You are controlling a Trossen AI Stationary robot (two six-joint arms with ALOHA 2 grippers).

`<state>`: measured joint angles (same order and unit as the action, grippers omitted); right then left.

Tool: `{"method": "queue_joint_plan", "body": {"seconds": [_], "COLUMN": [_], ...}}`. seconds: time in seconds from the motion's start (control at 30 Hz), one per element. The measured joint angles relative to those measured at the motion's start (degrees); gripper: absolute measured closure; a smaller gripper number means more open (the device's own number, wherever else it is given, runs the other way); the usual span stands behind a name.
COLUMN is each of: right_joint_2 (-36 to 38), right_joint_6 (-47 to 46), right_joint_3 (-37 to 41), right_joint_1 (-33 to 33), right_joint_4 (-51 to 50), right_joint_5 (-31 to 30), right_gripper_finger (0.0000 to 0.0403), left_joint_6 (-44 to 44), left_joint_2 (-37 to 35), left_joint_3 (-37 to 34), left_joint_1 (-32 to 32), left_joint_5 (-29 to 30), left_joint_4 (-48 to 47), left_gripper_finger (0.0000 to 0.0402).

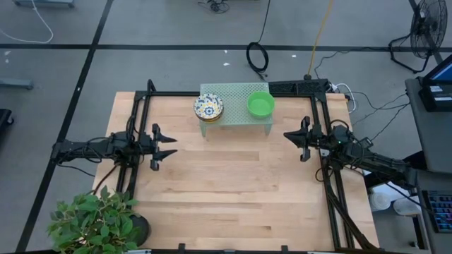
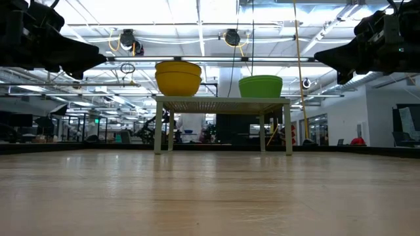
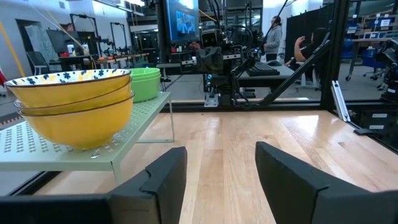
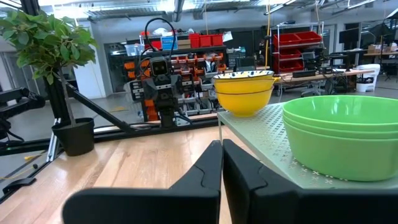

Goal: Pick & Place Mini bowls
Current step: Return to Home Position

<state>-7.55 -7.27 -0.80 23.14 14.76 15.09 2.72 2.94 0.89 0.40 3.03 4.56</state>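
High view: both arms sit at the table edges, well apart from the bowls. The left gripper is over the left edge, pointing inward; the left wrist view shows its fingers spread with a wide gap and nothing between them. The right gripper is over the right edge, also pointing inward. The right wrist view shows its fingers pressed together, only a thin seam between them, holding nothing. The pale green mesh rack stands at the middle of the table's far edge. On its left half is a nested stack of floral bowls, white with a blue-and-yellow pattern inside and yellow outside. On its right half is a nested stack of green bowls. The two stacks are near each other but not touching. In the low view both stacks sit upright on the rack top and both grippers hang in the upper corners, clear of the table. No bowls show on the bare wood. A potted plant stands at the table's near left corner, beside the left arm. A person stands far off in the room behind.
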Motion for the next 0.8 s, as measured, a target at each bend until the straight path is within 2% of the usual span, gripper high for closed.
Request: {"method": "queue_joint_plan", "body": {"seconds": [0.8], "right_joint_2": [0.0], "right_joint_6": [0.0], "right_joint_3": [0.0], "right_joint_1": [0.0], "right_joint_4": [0.0], "right_joint_5": [0.0], "right_gripper_finger": [0.0403], "left_joint_6": [0.0], "left_joint_2": [0.0], "left_joint_3": [0.0], "left_joint_1": [0.0], "left_joint_5": [0.0], "left_joint_4": [0.0], "left_gripper_finger": [0.022]}}
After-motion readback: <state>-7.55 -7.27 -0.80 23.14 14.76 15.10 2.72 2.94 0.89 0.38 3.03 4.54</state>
